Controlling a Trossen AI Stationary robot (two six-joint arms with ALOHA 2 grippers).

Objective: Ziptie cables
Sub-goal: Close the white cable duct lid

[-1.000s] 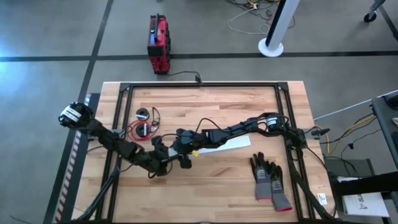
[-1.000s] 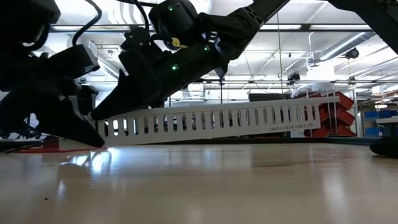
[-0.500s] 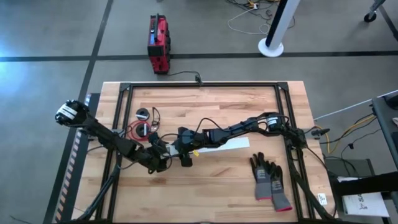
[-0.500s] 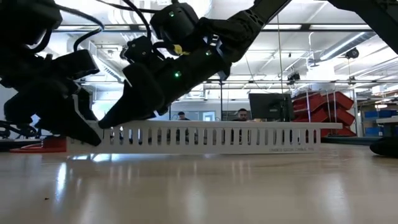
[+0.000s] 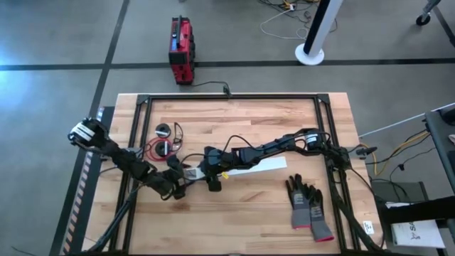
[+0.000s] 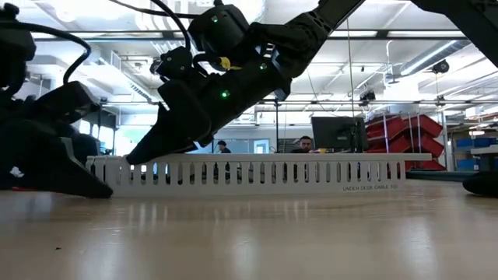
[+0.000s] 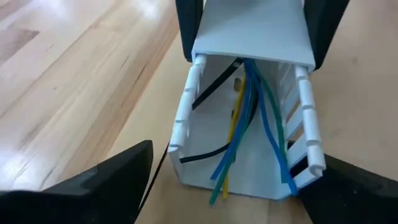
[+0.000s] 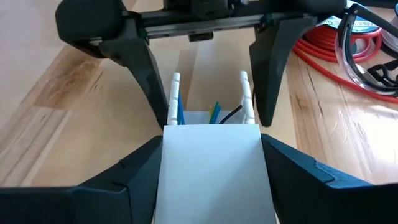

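White plastic sits between the fingers of our right pincer [image 8: 211, 180]: it clamps the long slotted duct [image 5: 249, 167] on both side walls near its open end, as the right wrist view shows. Facing it, our left pincer [image 5: 179, 186] is spread wide at that end, its two dark fingers [image 7: 93, 186] standing to either side of the duct mouth, apart from the walls. In the low view the duct lies flat on the wooden counter [image 6: 272, 233] with the left pincer at its end.

Inside the duct mouth we see loose strands [image 7: 249, 130] in blue, green, yellow and black running along the channel.

The cables [image 5: 160, 147], a red and black coil with thin black loops, lie on the counter just beyond the left arm, near two small round spools [image 5: 164, 131]; neither pincer touches them.

Farther off, a pair of gloves [image 5: 307, 206] rests near the counter's right front part. On the floor beyond the counter stands a red box [image 5: 180, 48] with its black cord running to the counter's edge. In the low view, people sit at a monitor [image 6: 336, 132] in the room behind.
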